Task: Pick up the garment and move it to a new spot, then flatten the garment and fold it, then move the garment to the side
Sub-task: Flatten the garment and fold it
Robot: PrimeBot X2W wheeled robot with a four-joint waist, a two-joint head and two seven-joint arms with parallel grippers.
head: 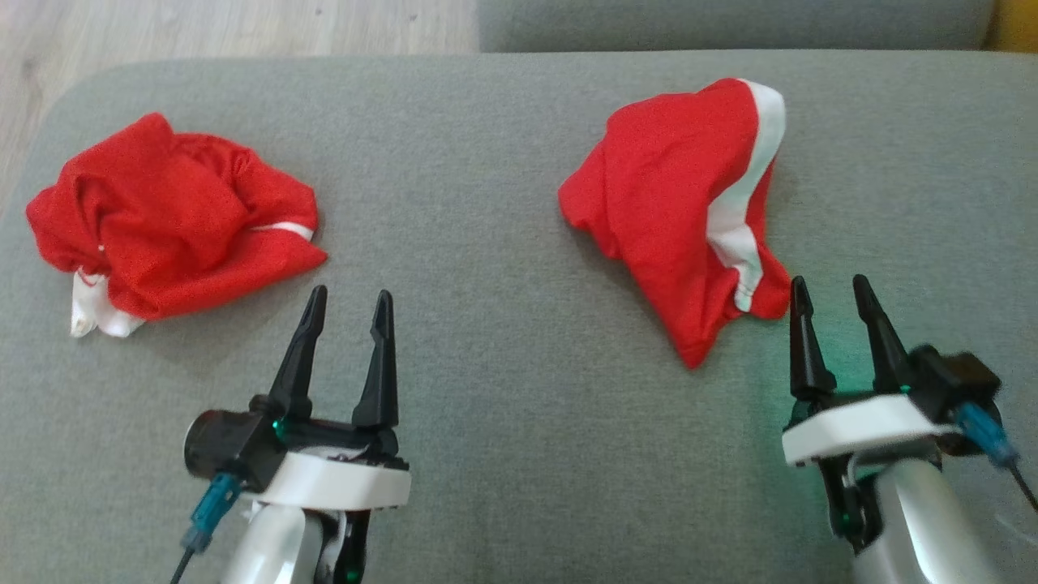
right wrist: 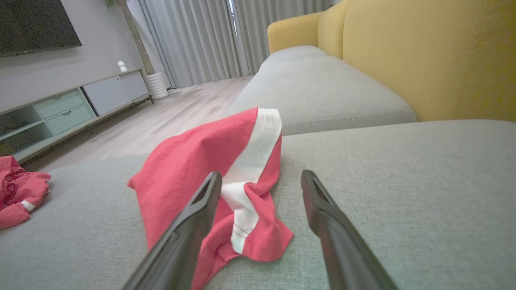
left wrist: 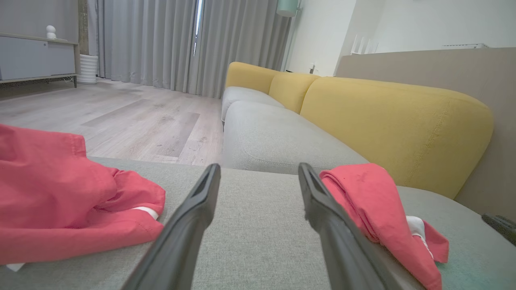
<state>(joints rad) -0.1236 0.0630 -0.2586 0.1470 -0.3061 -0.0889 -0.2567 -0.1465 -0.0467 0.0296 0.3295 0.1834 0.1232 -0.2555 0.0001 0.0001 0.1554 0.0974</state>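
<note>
Both claws stand open and empty above the grey sofa seat [head: 503,243]. The left claw [head: 351,292] has a crumpled red garment [head: 174,223] just ahead of it and off to its left. The right claw [head: 829,280] has a second red garment [head: 673,211], the one with a white band [head: 758,154], ahead and to its left, with the near hem almost at its left fingertip.

The likeliest trouble is the pair of lookalike garments. If each claw takes the one nearest it, nothing can be stretched flat between them.

Both pieces are bunched in several layers. A pinch may catch only a top fold that slips free, or it may take a thick wad that comes up as a lump and will not spread.

The seat is soft, so the long fingers could sink in and nip the upholstery together with the cloth.

The right claw's left finger may shove the hem aside rather than straddle it.

The crumpled garment lies near the seat's rounded corner, and a drag further to the left claw's left could tip it onto the floor [head: 162,24].
</note>
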